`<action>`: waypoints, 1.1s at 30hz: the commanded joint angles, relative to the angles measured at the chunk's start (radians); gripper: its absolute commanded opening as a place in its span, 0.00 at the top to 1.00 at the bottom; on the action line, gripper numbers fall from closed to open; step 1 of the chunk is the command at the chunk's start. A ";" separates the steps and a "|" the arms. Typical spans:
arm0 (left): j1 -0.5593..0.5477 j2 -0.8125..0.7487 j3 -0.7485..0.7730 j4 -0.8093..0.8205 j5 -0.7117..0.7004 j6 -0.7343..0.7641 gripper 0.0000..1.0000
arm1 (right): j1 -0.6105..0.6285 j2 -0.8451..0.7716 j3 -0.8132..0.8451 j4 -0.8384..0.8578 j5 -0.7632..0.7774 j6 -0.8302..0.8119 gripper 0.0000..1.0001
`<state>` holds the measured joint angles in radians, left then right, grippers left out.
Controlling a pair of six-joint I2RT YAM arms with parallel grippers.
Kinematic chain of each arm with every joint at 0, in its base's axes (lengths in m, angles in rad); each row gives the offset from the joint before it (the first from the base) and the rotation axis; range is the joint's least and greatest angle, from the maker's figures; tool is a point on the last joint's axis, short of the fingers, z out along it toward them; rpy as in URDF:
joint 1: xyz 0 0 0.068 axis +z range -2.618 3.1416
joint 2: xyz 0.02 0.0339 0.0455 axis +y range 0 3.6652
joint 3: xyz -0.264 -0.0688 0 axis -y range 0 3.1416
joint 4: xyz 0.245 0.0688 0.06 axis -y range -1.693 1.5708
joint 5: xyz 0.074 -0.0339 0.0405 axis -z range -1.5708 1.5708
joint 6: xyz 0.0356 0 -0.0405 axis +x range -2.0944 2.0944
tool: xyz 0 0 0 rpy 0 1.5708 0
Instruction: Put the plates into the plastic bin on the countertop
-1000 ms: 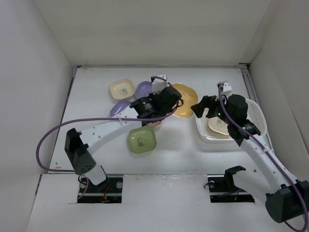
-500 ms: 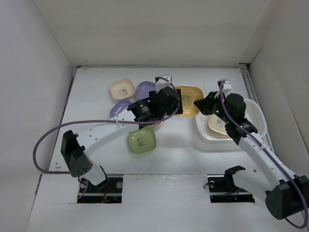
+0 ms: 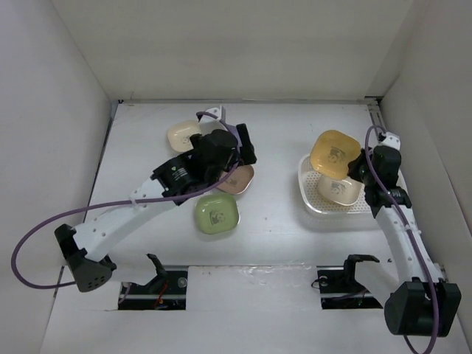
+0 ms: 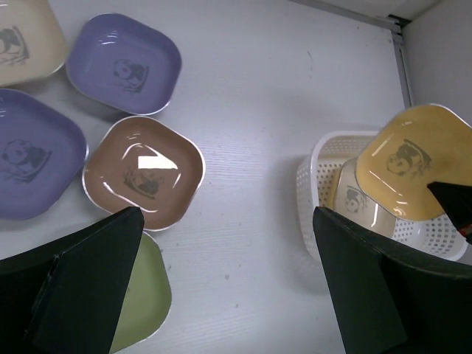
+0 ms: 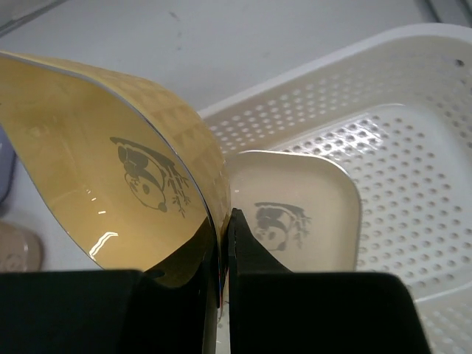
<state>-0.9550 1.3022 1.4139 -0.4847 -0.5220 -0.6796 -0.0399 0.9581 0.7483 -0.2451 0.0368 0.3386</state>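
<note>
The yellow rounded-square plastic plate (image 5: 110, 169) looks thin, stiff and light. Its glossy surface is probably slippery, so I judge that the raised rim is the best place to take it, with one finger inside the edge and one outside. A short fall should not break it, but it may slide out of a weak pinch.

The right gripper (image 5: 225, 228) holds it in this way. Its fingers (image 5: 254, 258) are almost closed, with only the thin rim between them. The plate stands tilted out in front of the fingers, above the white perforated plastic bin (image 5: 413, 221). Just beyond the fingertips a cream plate (image 5: 287, 214) lies flat on the bin bottom.

The left gripper (image 4: 226, 215) has its fingers spread wide, with nothing between them, and hovers above the white countertop (image 4: 251, 88). Past the finger at the left of its wrist view lie a pink-brown plate (image 4: 144, 171), a purple plate (image 4: 125, 64), a second purple plate (image 4: 29, 162) and another cream plate (image 4: 18, 37). A green plate (image 4: 151, 295) is partly hidden under this finger. The bin is past the other finger.
</note>
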 commanded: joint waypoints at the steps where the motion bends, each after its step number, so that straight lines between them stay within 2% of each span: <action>1: 0.013 -0.058 -0.027 -0.072 -0.058 -0.020 0.00 | -0.057 -0.038 -0.018 -0.039 0.077 -0.049 1.00; 8: 0.024 -0.113 -0.119 -0.163 -0.144 -0.078 0.00 | -0.143 -0.079 -0.093 -0.074 0.135 -0.059 1.00; 12: 0.099 -0.123 -0.211 -0.131 -0.061 -0.078 0.00 | -0.143 -0.091 -0.122 -0.065 0.110 -0.059 1.00; 16: 0.099 -0.123 -0.280 -0.106 -0.036 -0.078 0.00 | -0.143 -0.042 -0.132 -0.065 0.061 -0.069 1.00; 17: 0.099 -0.123 -0.289 -0.106 -0.036 -0.090 0.00 | -0.143 -0.032 -0.122 -0.065 0.061 -0.069 0.97; 19: 0.099 -0.103 -0.290 -0.106 -0.036 -0.100 0.00 | -0.143 -0.018 -0.122 -0.065 0.052 -0.069 0.82; 20: 0.099 -0.103 -0.300 -0.106 -0.036 -0.109 0.00 | -0.143 -0.018 -0.113 -0.065 0.052 -0.069 0.55; 21: 0.099 -0.103 -0.300 -0.106 -0.036 -0.109 0.00 | -0.143 -0.018 -0.113 -0.074 0.052 -0.069 0.35; 22: 0.099 -0.103 -0.300 -0.106 -0.036 -0.121 0.00 | -0.143 -0.028 -0.113 -0.074 0.061 -0.069 0.25; 26: 0.099 -0.115 -0.309 -0.144 -0.046 -0.143 0.00 | -0.143 -0.088 -0.113 -0.074 0.052 -0.059 0.11; 27: 0.099 -0.115 -0.320 -0.158 -0.046 -0.158 0.00 | -0.143 -0.103 -0.098 -0.085 0.037 -0.059 0.00; 29: 0.099 -0.150 -0.346 -0.210 -0.059 -0.196 0.00 | -0.143 -0.162 -0.086 -0.085 -0.017 -0.059 0.00; 31: 0.099 -0.175 -0.378 -0.235 -0.072 -0.225 0.00 | -0.115 -0.205 -0.086 -0.017 -0.156 -0.069 0.00; 33: 0.099 -0.214 -0.435 -0.265 -0.072 -0.271 0.00 | -0.065 -0.216 -0.058 -0.008 -0.196 -0.088 0.00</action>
<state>-0.8558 1.1481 1.0271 -0.6579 -0.5552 -0.8520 -0.1555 0.7704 0.6220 -0.3351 -0.0254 0.2764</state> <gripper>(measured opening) 0.993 0.998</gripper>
